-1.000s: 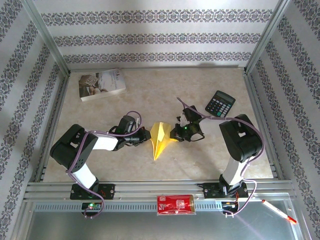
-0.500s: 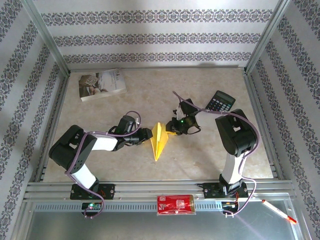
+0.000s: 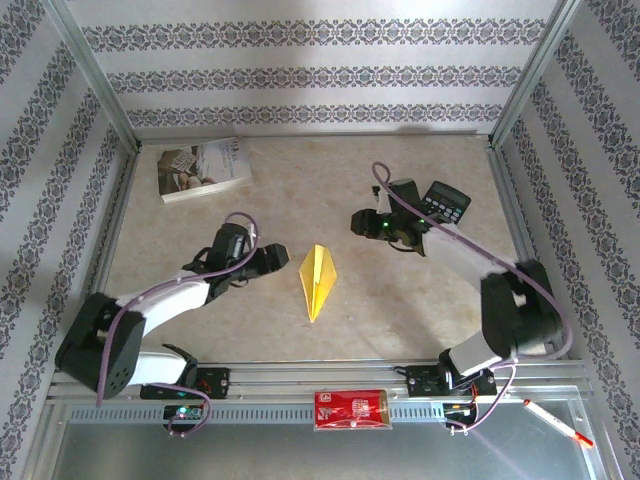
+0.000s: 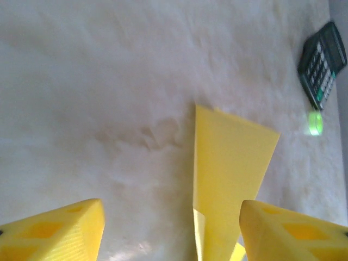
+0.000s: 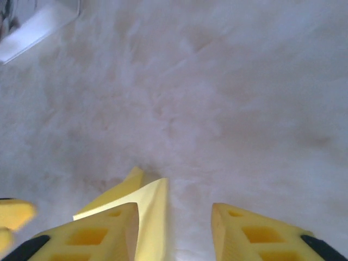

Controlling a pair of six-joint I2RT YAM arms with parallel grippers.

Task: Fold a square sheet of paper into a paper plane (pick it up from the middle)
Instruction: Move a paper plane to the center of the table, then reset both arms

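Observation:
The square sheet of paper is folded into a narrow yellow paper plane (image 3: 318,280). It lies on the table's middle with its tip toward the near edge. My left gripper (image 3: 276,258) hangs just left of it, open and holding nothing. In the left wrist view the plane (image 4: 228,179) lies ahead between the spread yellow fingers (image 4: 54,231), nearer the right one. My right gripper (image 3: 357,222) is up and to the right of the plane, open and apart from it. In the right wrist view the plane's tail (image 5: 147,209) shows beside the left finger (image 5: 92,234).
A white printed book (image 3: 203,168) lies at the back left. A black calculator (image 3: 445,203) sits just behind the right arm's wrist. A red packet (image 3: 349,409) and a pen (image 3: 557,422) rest on the front rail area. Metal frame posts edge the table.
Both grippers have opened and let go of the plane. The left one drew back to the left, the right one back toward the calculator. The plane now lies alone on the table.

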